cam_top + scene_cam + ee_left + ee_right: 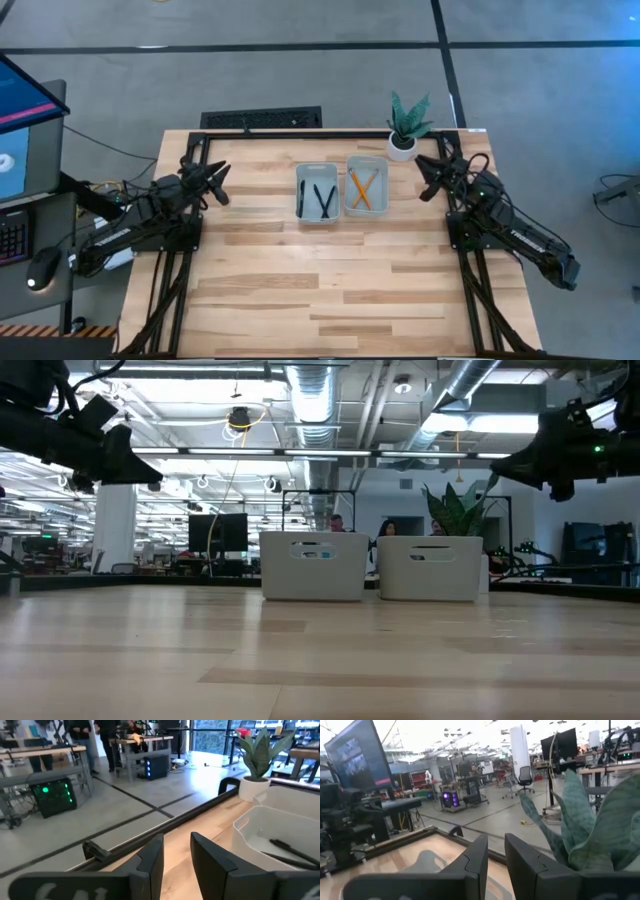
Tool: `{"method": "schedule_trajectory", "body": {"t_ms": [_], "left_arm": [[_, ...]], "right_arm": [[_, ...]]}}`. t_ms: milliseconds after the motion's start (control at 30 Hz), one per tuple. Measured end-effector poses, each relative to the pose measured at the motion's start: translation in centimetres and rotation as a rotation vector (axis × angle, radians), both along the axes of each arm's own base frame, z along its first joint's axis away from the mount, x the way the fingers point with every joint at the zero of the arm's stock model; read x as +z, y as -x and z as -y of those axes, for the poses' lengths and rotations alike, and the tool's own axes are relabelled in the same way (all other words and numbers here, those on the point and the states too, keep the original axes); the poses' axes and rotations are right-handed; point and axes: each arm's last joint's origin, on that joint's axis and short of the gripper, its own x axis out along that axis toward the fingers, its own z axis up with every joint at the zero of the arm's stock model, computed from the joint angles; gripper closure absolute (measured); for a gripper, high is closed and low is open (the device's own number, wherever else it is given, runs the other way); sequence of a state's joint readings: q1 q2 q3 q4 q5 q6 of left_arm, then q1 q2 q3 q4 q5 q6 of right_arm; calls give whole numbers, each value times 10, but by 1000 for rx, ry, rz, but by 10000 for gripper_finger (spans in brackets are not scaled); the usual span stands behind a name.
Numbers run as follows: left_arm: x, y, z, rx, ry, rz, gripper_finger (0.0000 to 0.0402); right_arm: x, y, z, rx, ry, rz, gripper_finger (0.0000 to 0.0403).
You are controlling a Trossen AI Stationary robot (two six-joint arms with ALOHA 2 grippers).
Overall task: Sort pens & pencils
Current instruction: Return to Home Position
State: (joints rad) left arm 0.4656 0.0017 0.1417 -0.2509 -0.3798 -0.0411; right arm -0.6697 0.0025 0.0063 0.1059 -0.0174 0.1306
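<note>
An open-plan robotics lab: bare ceiling ducts (312, 400), concrete floor (300, 80), rows of desks (45, 751), monitors (218, 532), lit computer towers (52, 796), an office chair (525, 779), people (82, 735) standing about.

We see wood table (300, 290), pale planks, long boards laid side to side. Black bar frame (262, 131) runs along back edge. Two gray bins stand on table near back, in middle, side by side, small gap between: left bin (318, 166), right bin (367, 159). White pot with green plant (401, 146) stands just beside right bin, closer to back edge.
</note>
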Motion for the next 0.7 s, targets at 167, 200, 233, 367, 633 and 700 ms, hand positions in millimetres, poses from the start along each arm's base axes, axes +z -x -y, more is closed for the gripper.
{"method": "schedule_trajectory", "body": {"t_ms": [167, 200, 233, 367, 633, 700], "left_arm": [[-2, -2, 1, -69, -35, -34, 315], [-4, -4, 1, -109, -48, -46, 315], [-9, -6, 1, -147, -61, -63, 315], [-12, -9, 1, -212, -98, -59, 315], [-13, -9, 1, -201, -98, -63, 315], [-13, -9, 1, -202, -89, -60, 315]], "right_arm": [[-4, -1, -1, 15, -25, -32, 314], [-4, -1, -1, 21, -27, -34, 314], [-4, -2, -1, 26, -27, -35, 314], [-4, -3, -4, 61, -44, -25, 314], [-6, -6, -8, 114, -81, -36, 314], [-9, -7, -9, 120, -96, -57, 314]]}}
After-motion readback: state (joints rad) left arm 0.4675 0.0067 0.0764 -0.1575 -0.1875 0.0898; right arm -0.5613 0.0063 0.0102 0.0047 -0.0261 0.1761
